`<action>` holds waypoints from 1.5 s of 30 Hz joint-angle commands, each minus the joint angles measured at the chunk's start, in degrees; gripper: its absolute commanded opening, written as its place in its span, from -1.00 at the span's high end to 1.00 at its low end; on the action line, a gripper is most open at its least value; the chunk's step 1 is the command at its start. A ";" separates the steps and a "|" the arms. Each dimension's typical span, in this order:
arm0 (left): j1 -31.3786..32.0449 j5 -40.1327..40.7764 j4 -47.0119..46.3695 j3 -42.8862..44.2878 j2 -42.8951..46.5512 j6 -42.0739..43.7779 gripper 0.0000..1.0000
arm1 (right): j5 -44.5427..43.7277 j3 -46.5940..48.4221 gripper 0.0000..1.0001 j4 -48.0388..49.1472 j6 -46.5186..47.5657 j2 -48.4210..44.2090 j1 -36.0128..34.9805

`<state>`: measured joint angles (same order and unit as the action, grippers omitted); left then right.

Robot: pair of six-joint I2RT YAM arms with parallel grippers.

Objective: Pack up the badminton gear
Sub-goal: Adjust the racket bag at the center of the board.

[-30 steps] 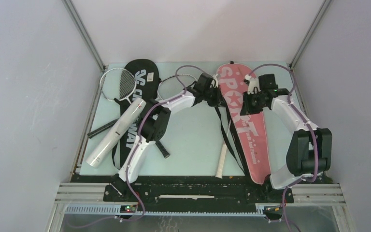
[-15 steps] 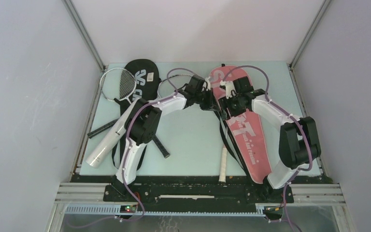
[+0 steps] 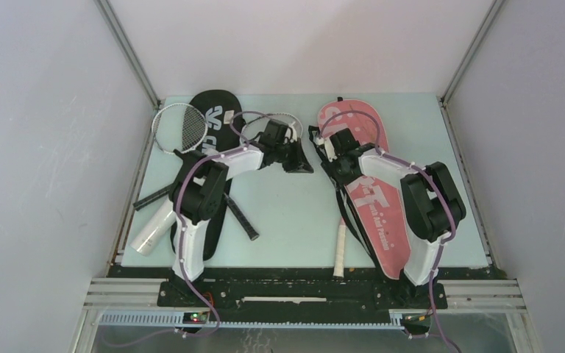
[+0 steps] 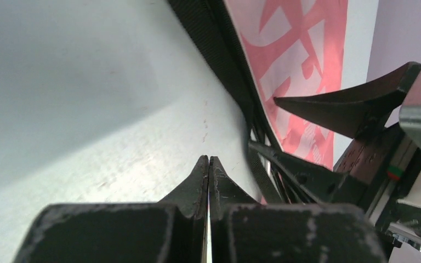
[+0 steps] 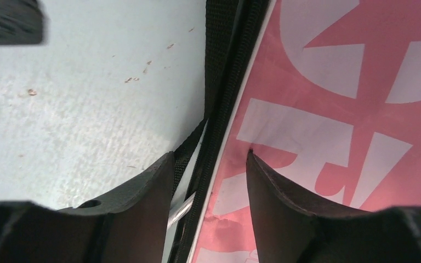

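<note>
I'm working the pink "SPORT" cover [image 3: 382, 220], the biggest piece on the table, lying lengthwise on the right half. My right gripper [image 5: 211, 164] sits astride its left zip edge about midway along, jaws partly apart with the seam and the black strap [image 5: 219, 49] between them, nothing pinched yet. I judge this to be the opening step: next I need to close on that edge, catching the fabric rather than the strap, and lift it. A white racket grip [image 3: 338, 246] pokes out at the cover's near left side; I cannot tell whether its head is inside. The black "CROSSWAY" cover [image 3: 213, 110] lies flat at far left, with the white-framed racket [image 3: 182, 125] resting across its edge, not inside. The white tube [image 3: 151, 228] lies near left; its contents are hidden. My left gripper [image 4: 209, 164] is fully closed on nothing, hovering just left of the pink cover.
</note>
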<state>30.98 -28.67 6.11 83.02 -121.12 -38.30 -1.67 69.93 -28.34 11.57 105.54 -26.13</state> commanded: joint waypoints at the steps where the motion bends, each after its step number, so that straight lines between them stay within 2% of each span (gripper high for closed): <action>1: -1.49 0.17 -1.81 -3.02 6.38 2.72 1.00 | -4.91 0.74 -0.17 2.83 2.19 -0.20 -0.73; 7: -2.26 -0.26 -1.66 -4.69 8.49 4.34 0.99 | -4.95 1.35 -0.14 2.83 4.17 1.97 -0.53; 9: -2.24 -0.36 -1.55 -5.13 9.12 4.88 0.93 | -4.83 1.89 -0.14 2.31 4.75 3.26 -0.51; 14: -2.26 0.90 -0.06 -5.44 11.16 7.84 0.63 | -3.30 4.55 -0.16 -0.65 5.25 7.15 -0.25; 17: -2.41 2.73 1.32 -5.73 13.03 10.80 0.43 | -3.59 6.26 -0.09 -2.21 5.90 9.53 -0.08; 21: -3.21 4.83 3.39 -6.22 15.96 14.28 0.17 | -4.00 7.72 0.34 -3.49 6.56 11.38 0.11; 25: -4.72 6.63 4.65 -7.70 19.18 16.15 0.01 | -4.41 10.30 0.94 -5.38 6.71 12.32 0.44; 26: -5.05 7.09 5.04 -8.07 19.85 16.77 -0.04 | -4.58 10.74 1.00 -5.56 6.71 12.25 0.53; 29: -5.96 9.76 7.68 -7.76 21.43 19.54 -0.26 | -3.54 12.24 1.00 -6.38 6.79 11.02 1.23; 32: -6.43 12.40 10.32 -7.18 22.84 23.40 -0.51 | 1.87 14.09 1.00 -8.27 6.71 8.54 2.70; 35: -6.72 14.03 11.04 -7.41 25.05 27.41 -0.66 | 11.70 15.79 1.00 -10.77 7.17 5.54 4.90; 41: -6.85 13.25 8.94 -8.91 28.39 31.77 -0.75 | 28.15 17.07 1.00 -13.49 7.19 0.57 9.76; 45: -6.88 12.26 7.39 -9.26 28.53 32.94 -0.79 | 33.54 17.99 1.00 -15.33 8.15 -1.00 11.40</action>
<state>24.25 -16.19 16.56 75.68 -95.07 -9.41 19.35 84.77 -40.99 17.98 109.06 -15.09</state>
